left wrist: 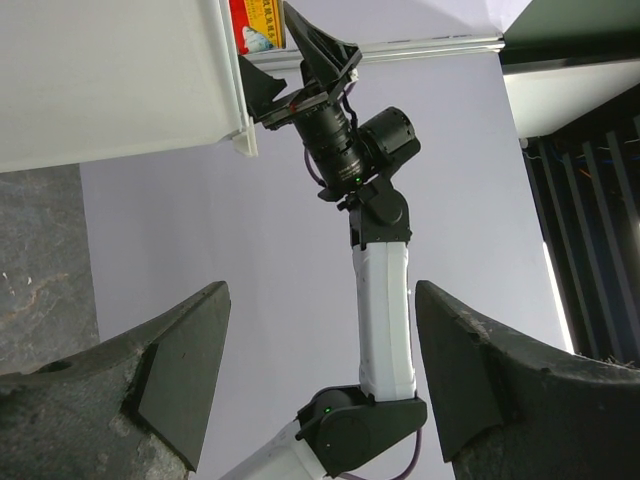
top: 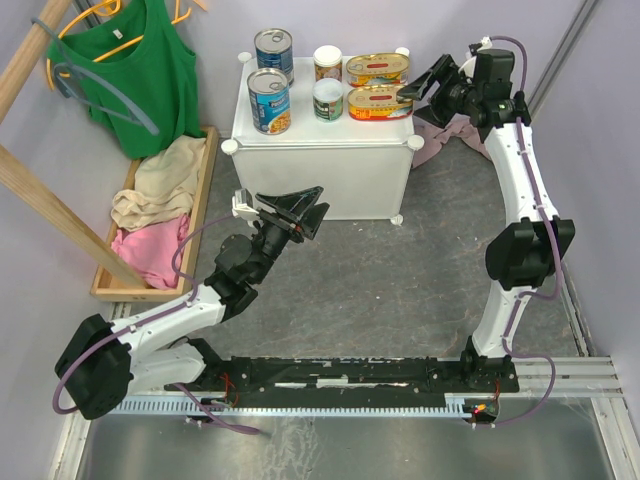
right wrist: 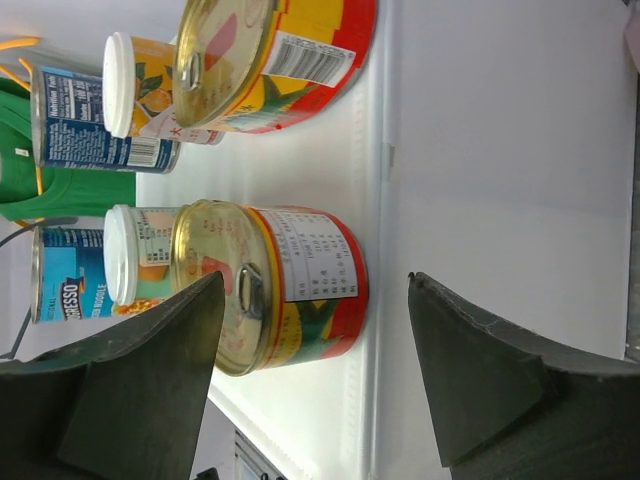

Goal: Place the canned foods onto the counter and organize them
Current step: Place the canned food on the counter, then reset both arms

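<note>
Six cans [top: 270,100] stand in two rows across the counter [top: 300,135] top. The right gripper [top: 418,80], jaws apart and empty, sits at its right edge beside the front tin [top: 378,102]. The left gripper [top: 320,202], jaws also apart and empty, hovers off its front edge.

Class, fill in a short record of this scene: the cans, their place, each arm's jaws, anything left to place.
Cans: two tall blue cans, two small white-topped cans, two oval red tins
Place: all six on the counter, in three pairs
Left gripper: jaws open, empty, in front of the counter
Right gripper: jaws open, empty, by the front oval tin
Off the counter: none seen
</note>
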Tool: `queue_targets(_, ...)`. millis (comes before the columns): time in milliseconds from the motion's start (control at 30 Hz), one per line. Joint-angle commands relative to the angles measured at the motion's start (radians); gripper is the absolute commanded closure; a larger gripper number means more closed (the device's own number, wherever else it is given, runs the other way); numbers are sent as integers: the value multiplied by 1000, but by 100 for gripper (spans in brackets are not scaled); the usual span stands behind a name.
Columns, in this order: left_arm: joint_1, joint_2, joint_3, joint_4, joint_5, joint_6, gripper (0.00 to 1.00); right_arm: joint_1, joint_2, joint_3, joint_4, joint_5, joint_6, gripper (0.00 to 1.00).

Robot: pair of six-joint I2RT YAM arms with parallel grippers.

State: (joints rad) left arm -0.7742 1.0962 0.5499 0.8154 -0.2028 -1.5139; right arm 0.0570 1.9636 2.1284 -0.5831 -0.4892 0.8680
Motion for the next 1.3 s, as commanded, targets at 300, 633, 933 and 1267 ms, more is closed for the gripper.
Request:
queue_targets(300,4,-41,22,3,1,43,19,-3,-109,-11,51,19,-54,17)
queue_targets(633,7,-117,53,-166,-25,233,18,-7,-352,-215,-1,210,-217,17)
queue_targets(933,6,-260,147,-642,-196,682,17,19,-710,-648,4,537,-372,12)
queue_targets(1267,6,-396,29,-863,-381,782,16,281,-935,-1033,-46,995,-350,8)
